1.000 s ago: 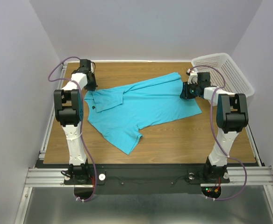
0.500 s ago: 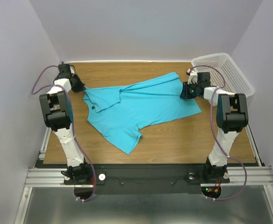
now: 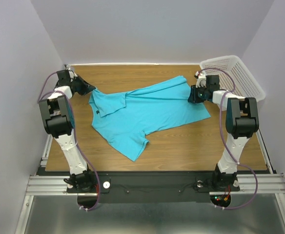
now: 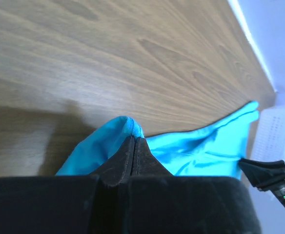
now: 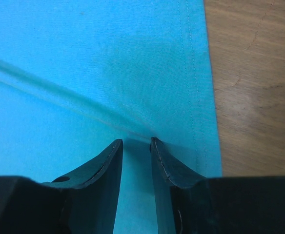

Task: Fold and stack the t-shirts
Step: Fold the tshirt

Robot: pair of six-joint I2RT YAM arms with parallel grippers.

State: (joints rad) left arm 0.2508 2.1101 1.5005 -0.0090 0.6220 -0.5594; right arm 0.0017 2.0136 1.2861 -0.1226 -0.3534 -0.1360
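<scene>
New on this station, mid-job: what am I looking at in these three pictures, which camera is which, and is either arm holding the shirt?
Two robot arms are bolted at the near edge of a wooden table. The wide picture comes from a camera above and behind them; each close-up comes from a wrist camera. A turquoise t-shirt lies spread on the table, not yet neatly folded; a white basket sits at the far right corner. The left fingers are shut on a corner of the shirt. The right fingers stand slightly apart at its hem; whether they pinch cloth is unclear.
</scene>
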